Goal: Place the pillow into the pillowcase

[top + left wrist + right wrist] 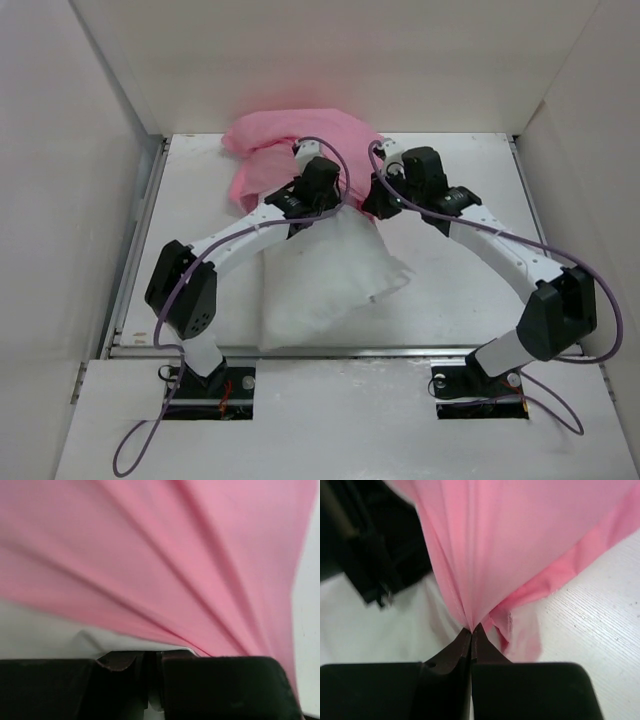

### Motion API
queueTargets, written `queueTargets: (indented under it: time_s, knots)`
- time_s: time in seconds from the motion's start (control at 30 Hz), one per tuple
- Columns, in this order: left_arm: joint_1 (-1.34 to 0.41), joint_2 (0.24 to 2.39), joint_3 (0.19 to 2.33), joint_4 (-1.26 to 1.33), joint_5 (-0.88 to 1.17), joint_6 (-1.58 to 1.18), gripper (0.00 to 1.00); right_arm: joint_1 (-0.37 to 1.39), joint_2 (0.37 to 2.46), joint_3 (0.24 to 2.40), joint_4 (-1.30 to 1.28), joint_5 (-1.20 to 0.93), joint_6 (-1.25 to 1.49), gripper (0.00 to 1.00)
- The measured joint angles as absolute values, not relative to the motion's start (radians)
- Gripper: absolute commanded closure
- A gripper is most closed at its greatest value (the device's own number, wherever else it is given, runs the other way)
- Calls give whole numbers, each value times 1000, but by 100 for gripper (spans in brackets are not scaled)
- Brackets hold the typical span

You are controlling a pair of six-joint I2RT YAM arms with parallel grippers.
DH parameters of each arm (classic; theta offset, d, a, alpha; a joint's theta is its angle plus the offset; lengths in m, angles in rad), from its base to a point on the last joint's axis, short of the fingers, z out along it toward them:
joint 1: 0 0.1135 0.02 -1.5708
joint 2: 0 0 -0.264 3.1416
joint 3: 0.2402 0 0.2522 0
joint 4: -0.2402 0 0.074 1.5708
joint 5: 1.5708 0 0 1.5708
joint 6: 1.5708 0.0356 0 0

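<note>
1. Right gripper [471, 629]: the jaws are closed tight on a pinch of the pillowcase [520, 540], and pleats fan taut from the tips.
2. Left gripper [147, 656]: the jaws are closed to a slit, and the pink cloth is drawn tight down to them.
3. Top view only: the pillow [320, 285] lies askew on the table [470, 290] with its near end bare. The pillowcase is bunched at the pillow's far end.
4. Both arms converge over the pillow's far end and hide the case's opening.
5. Purple cables [618, 320] loop along both arms.
</note>
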State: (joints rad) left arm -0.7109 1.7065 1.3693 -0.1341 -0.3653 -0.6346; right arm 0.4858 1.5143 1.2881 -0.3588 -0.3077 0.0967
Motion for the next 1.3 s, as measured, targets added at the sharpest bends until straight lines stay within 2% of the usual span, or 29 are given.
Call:
queueTargets:
  time_s: [0.37,0.43,0.47,0.5,0.57,0.6,0.67,0.7,0.8,0.83,0.87,0.97,1.03,1.07,1.1,1.13,1.2,1.3]
  knots:
    - [-623,1785,1434,-65,-412,-698,100,493,1435,1220,-413,-320,78,100]
    - [-626,1810,1441,-44,-412,-706,100,493,1443,1214,-414,-320,77,96]
    - [-628,1818,1441,-40,-412,-708,100,493,1452,1214,-414,-321,76,92]
    - [-633,1821,1441,-37,-413,-710,100,493,1462,1214,-414,-323,75,77]
    - [-641,1824,1441,-32,-410,-709,100,493,1484,1215,-420,-330,78,66]
    - [-645,1824,1440,-27,-406,-706,73,493,1495,1215,-427,-334,76,62]
    - [-651,1821,1431,-18,-392,-677,10,495,1509,1215,-441,-338,76,57]
    - [-655,1816,1421,-14,-380,-664,0,495,1512,1215,-450,-338,76,54]
    - [-669,1755,1361,-6,-359,-625,0,498,1502,1216,-476,-316,79,46]
    - [-677,1717,1336,-12,-352,-611,0,499,1486,1216,-488,-296,79,39]
    - [-683,1681,1317,-22,-347,-601,0,499,1477,1216,-493,-290,81,39]
    - [-691,1510,1245,-65,-340,-558,0,499,1410,1217,-518,-256,86,27]
    - [-690,1396,1232,-97,-347,-533,0,499,1355,1219,-525,-239,88,26]
    - [-689,1346,1232,-105,-351,-521,0,499,1333,1225,-527,-235,91,19]
    - [-687,1298,1232,-109,-357,-507,0,500,1318,1236,-527,-230,96,19]
    - [-679,1261,1232,-110,-362,-497,0,503,1309,1247,-524,-220,101,12]
    - [-649,1208,1235,-112,-366,-478,0,521,1312,1274,-519,-188,110,7]
    - [-544,1250,1280,-125,-367,-455,0,593,1378,1341,-520,-133,113,7]
